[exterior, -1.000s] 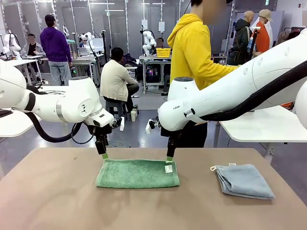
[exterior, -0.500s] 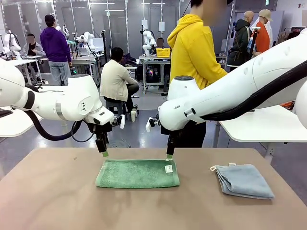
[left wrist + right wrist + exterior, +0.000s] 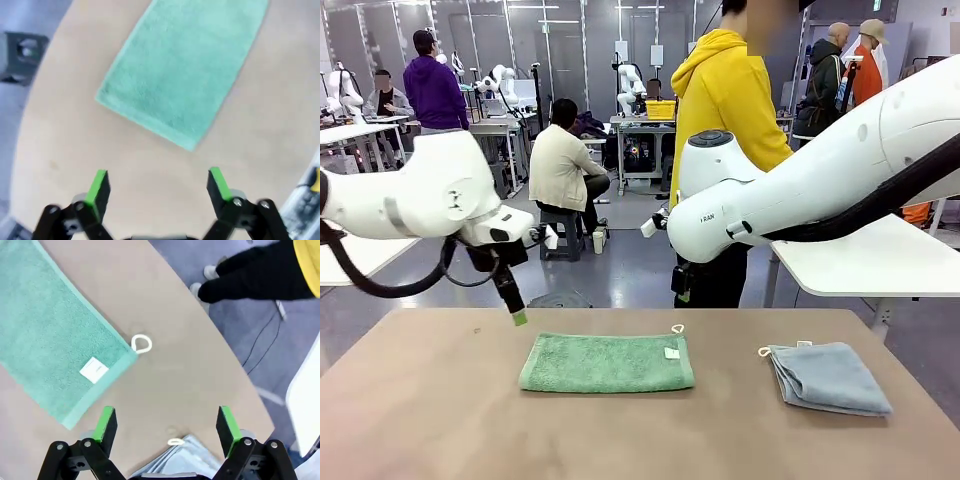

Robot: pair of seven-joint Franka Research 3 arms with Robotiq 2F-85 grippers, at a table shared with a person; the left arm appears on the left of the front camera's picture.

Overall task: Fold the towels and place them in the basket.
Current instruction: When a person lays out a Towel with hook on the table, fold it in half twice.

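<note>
I counted two towels on one table (image 3: 420,400): one sea-green towel (image 3: 606,362) and one grey-blue towel (image 3: 828,377). Each carried one white corner loop (image 3: 141,343), two loops in all, and the green one bore one white label (image 3: 94,370). I had two grippers, the left gripper (image 3: 157,180) and the right gripper (image 3: 167,422), each with two green pads (image 3: 99,182), four altogether. One person in yellow (image 3: 725,110) was at my table.
</note>
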